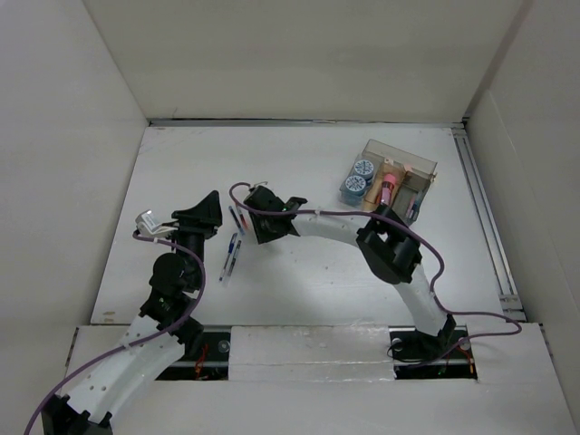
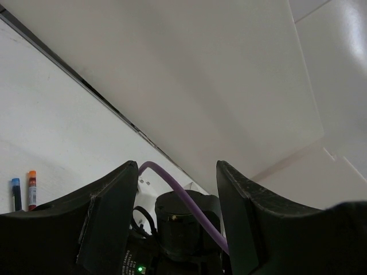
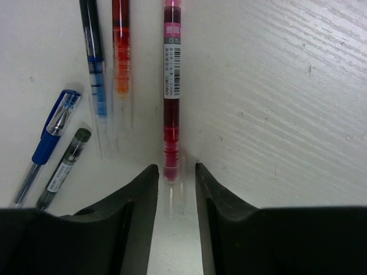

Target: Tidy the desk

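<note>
We are at the pick-up: our right hand [image 3: 175,168] straddles the red pen [image 3: 171,86] lying flat on the counter [image 1: 317,290] beneath both arms, jaws released, not yet pinching. Our left hand [image 2: 176,164] hangs spread and empty. Next, we judge: close squarely, lift, carry toward the clear organizer [image 1: 412,156].

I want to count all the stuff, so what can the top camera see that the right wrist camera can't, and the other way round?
Only the top view shows the clear organizer box holding two blue round things, the left arm and the pale walls. Only the right wrist view shows the barcode label on the pink-red pen, and that the right end effector has open jaws either side of that pen's clear end. Both show the loose pens lying on the white desk.
</note>
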You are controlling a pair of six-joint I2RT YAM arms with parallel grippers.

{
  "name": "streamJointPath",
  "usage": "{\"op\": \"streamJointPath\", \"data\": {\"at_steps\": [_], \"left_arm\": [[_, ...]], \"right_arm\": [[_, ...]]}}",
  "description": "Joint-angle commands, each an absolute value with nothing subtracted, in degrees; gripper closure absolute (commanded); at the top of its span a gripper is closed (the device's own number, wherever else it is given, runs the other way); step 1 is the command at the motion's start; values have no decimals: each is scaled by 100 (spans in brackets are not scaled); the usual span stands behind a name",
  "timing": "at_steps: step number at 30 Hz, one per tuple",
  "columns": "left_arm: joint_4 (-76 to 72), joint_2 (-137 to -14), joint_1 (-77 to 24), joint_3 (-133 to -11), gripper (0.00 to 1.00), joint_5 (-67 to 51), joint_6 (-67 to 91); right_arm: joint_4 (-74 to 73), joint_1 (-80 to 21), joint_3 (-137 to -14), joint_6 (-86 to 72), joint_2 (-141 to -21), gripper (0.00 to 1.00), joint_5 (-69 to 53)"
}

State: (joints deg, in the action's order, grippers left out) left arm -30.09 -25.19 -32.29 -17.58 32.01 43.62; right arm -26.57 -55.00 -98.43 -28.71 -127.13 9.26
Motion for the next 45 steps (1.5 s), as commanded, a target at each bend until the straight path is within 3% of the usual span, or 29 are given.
{"op": "streamJointPath", "data": {"at_steps": [1, 5, 8, 11, 16, 20, 24, 31, 35, 45], "left_arm": [[-3146, -2443, -3261, -1696, 47, 3269, 4368], [-3111, -2435, -3261, -1714, 47, 3261, 4395], [-3164, -2452, -3261, -1670, 47, 3269, 4377], [-3147, -2549, -3261, -1731, 47, 3182, 4368], [-3269, -2785, -3261, -1801, 46, 3007, 4254], [-3480, -3233, -3261, -2021, 46, 2400, 3938], [-3349, -4076, -3261, -2486, 46, 1804, 3727], [-3454, -4316, -3261, -2505, 47, 1591, 3674], [-3621, -4254, -3261, -2391, 47, 1679, 3656], [-3550, -4324, -3261, -2461, 47, 1608, 3656]], "right_arm": [[-2716, -5572, -9923, -3076, -12797, 64, 1203], [-2558, -5572, -9520, -3207, -12657, 89, 1318], [-2251, -5494, -8958, -3330, -12262, 100, 1012], [-1417, -5256, -8123, -3436, -11498, 100, 502], [-1037, -4861, -7533, -3419, -10120, 100, 799], [-932, -4194, -6822, -3366, -9037, 100, 1151], [-1062, -2914, -5848, -3357, -8255, 100, 1291], [-958, -1409, -5169, -3507, -7972, 100, 1669], [-730, -714, -5045, -3586, -8156, 100, 1249], [-651, -343, -5036, -3718, -8270, 99, 1196]]}}
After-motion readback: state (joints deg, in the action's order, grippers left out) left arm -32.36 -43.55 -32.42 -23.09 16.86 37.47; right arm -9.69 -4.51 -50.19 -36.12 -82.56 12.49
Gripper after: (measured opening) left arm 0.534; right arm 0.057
